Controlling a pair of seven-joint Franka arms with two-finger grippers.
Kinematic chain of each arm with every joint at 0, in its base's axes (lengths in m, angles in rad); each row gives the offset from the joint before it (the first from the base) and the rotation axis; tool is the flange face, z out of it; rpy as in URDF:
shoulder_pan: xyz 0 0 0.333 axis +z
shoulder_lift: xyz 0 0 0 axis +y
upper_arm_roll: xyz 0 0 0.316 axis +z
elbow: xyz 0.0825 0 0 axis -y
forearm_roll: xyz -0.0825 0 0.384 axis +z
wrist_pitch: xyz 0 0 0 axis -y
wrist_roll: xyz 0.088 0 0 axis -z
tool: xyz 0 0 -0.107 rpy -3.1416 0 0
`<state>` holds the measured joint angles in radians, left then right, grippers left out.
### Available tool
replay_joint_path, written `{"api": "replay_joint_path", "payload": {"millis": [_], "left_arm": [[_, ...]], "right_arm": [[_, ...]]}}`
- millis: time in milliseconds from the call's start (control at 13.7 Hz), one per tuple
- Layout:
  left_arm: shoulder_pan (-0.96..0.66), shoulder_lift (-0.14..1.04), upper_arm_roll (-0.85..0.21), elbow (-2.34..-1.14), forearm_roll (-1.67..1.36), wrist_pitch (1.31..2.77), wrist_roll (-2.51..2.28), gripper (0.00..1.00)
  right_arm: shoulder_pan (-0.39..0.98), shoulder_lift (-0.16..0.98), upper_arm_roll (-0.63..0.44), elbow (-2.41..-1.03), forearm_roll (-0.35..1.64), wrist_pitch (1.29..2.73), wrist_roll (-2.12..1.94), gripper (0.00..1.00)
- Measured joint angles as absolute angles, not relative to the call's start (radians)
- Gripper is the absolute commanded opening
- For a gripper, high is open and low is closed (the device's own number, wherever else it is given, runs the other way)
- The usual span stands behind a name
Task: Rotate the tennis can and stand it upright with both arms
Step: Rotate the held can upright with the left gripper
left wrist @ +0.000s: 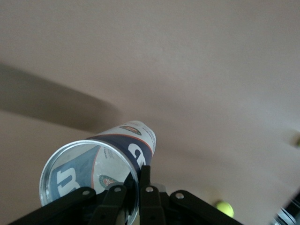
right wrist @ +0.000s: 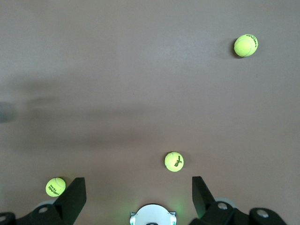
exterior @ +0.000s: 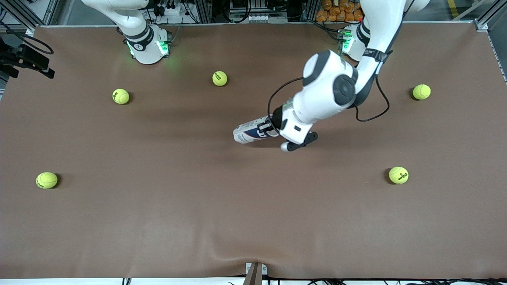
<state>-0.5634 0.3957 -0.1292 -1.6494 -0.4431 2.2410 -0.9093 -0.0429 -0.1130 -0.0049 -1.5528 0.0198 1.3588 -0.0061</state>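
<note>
The tennis can point(exterior: 249, 132) is held on its side above the middle of the table, a clear tube with a white and dark-blue label. Its closed end points toward the right arm's end of the table. My left gripper point(exterior: 266, 128) is shut on the can's open end. In the left wrist view the can point(left wrist: 108, 154) shows its silver rim, and the left gripper point(left wrist: 136, 185) pinches the rim wall, one finger inside and one outside. My right gripper point(right wrist: 138, 194) hangs open and empty high over its own base and shows at the left edge of the front view.
Several yellow-green tennis balls lie scattered on the brown table point(exterior: 253, 221): one point(exterior: 220, 78) and another point(exterior: 121, 96) near the right arm's base point(exterior: 146, 47), one point(exterior: 46, 180) nearer the camera, and two toward the left arm's end point(exterior: 421, 92), point(exterior: 398, 175).
</note>
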Motion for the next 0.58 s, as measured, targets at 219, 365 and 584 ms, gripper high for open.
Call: {"api": "replay_joint_path", "payload": {"millis": [219,365,584], "left_arm": [[-0.650,0.419,-0.130,-1.616,-0.254,2.241,-1.099,0.00],[-0.696,0.447,-0.129,-1.593,-0.138,2.225,-1.191,0.00],[-0.750,0.503,-0.127,-1.497,0.032,2.059,-1.297,0.00]], "right_arm": [[-0.043,-0.113,-0.006,-1.553,0.020,1.358,-0.006,1.00],[-0.043,-0.113,-0.006,-1.553,0.020,1.358,-0.006,1.00],[-0.043,-0.113,-0.006,-1.553,0.020,1.358,-0.006,1.00]]}}
